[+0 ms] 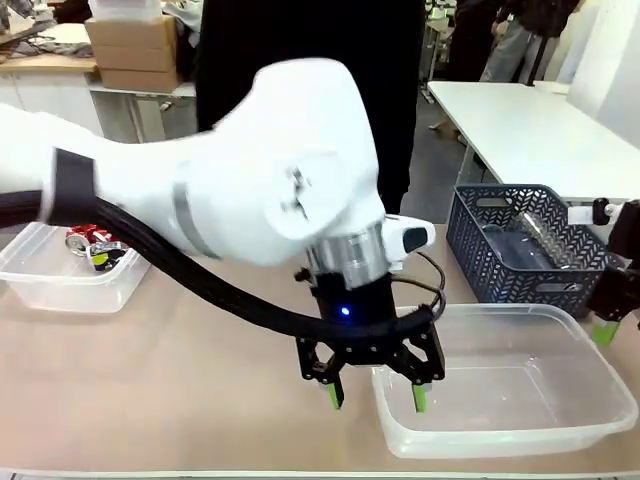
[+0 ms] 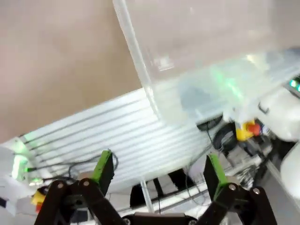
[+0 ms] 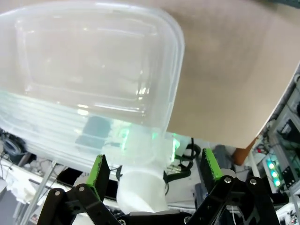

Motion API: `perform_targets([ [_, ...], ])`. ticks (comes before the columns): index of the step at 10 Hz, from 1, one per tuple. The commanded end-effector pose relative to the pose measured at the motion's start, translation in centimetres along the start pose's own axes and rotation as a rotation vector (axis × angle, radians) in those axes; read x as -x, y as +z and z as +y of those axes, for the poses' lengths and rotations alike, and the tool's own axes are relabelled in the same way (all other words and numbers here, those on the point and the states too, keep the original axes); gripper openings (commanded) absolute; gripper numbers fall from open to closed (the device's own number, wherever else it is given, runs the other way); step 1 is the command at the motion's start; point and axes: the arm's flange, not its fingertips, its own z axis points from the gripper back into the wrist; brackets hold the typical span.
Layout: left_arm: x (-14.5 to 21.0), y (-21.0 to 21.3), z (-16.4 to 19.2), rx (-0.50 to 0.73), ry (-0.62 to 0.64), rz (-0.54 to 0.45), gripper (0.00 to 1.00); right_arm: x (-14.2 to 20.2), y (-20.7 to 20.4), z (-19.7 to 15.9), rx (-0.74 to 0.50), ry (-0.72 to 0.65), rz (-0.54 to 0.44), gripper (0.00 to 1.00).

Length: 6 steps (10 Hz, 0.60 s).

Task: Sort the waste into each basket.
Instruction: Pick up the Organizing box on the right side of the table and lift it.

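My left gripper hangs open with nothing in it, low over the near left corner of the right-hand clear tub. One of its fingers is outside the rim and the other is over the tub. The left wrist view shows its green pads wide apart, with that tub's corner beyond them. The second clear tub, at the far left, holds crushed red-and-silver cans. A clear bottle lies in the lattice basket. My right gripper is open and empty at the tub's right end.
A dark blue-grey lattice basket stands behind the right tub. A person in black stands at the far side. The tan tabletop stretches between the two tubs. Its near edge runs along the bottom of the front view.
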Motion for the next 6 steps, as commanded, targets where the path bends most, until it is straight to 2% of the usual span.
perform_targets([
  [1, -2.1, -2.0, -0.6, -0.11, 0.137, -0.165, 1.0, 1.1, -4.2, -0.6, 0.005, -0.048, -0.021, 1.0],
  [2, -3.0, -2.8, -0.5, -0.091, 0.16, -0.189, 1.0, 1.0, -5.3, -0.9, -0.008, -0.059, -0.02, 1.0],
  [4, -4.2, -4.5, -0.1, -0.153, 0.205, -0.27, 1.0, 0.6, -7.5, -1.3, -0.037, -0.039, -0.07, 1.0],
  [6, -4.7, -5.8, 0.0, -0.196, 0.192, -0.287, 1.0, -0.2, -10.2, -0.6, -0.014, 0.001, -0.115, 1.0],
])
